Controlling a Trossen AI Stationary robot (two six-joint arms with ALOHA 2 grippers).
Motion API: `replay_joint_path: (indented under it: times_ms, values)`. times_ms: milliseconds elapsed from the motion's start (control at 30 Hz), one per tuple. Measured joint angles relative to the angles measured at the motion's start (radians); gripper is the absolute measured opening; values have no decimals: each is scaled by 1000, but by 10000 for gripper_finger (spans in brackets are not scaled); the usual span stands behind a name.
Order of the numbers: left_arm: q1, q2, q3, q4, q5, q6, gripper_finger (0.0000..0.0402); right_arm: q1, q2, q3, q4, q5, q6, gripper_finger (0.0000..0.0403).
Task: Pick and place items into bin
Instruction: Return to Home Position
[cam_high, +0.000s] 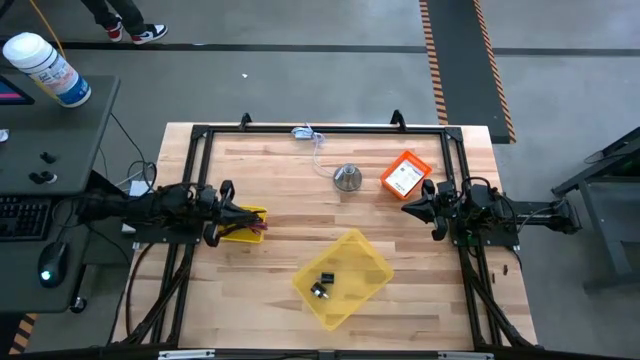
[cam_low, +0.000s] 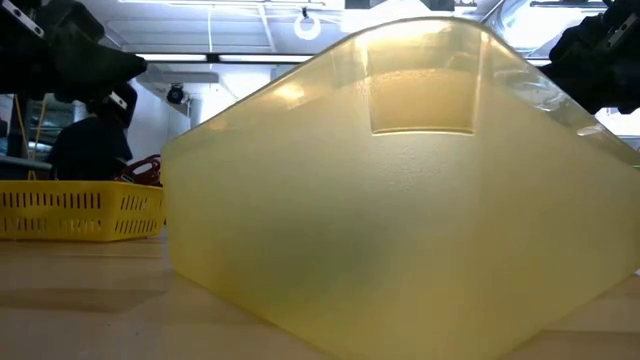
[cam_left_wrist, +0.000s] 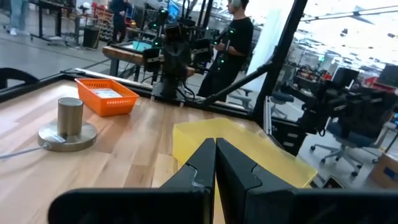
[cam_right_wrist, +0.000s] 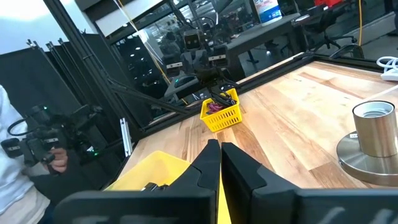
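We find the left gripper (cam_left_wrist: 215, 143) at nine o'clock on the bench (cam_high: 290, 185), the right gripper (cam_right_wrist: 220, 147) at three, both pinched narrow, fingers touching.

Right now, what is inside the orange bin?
A white item with print on it fills most of the orange bin. Whatever lies under it is hidden, so the number of items cannot be told.
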Motion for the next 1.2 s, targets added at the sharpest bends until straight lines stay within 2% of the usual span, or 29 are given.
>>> replay_joint_path:
  times_ms: [167, 367, 1200]
  values:
    - [0, 0, 0, 0, 0, 13, 0, 0, 0, 0, 0, 0, 0, 3]
    - [0, 0, 0, 0, 0, -56, 1, 0, 0, 0, 0, 0, 0, 1]
    - [0, 0, 0, 0, -1, -59, 1, 0, 0, 0, 0, 0, 0, 6]
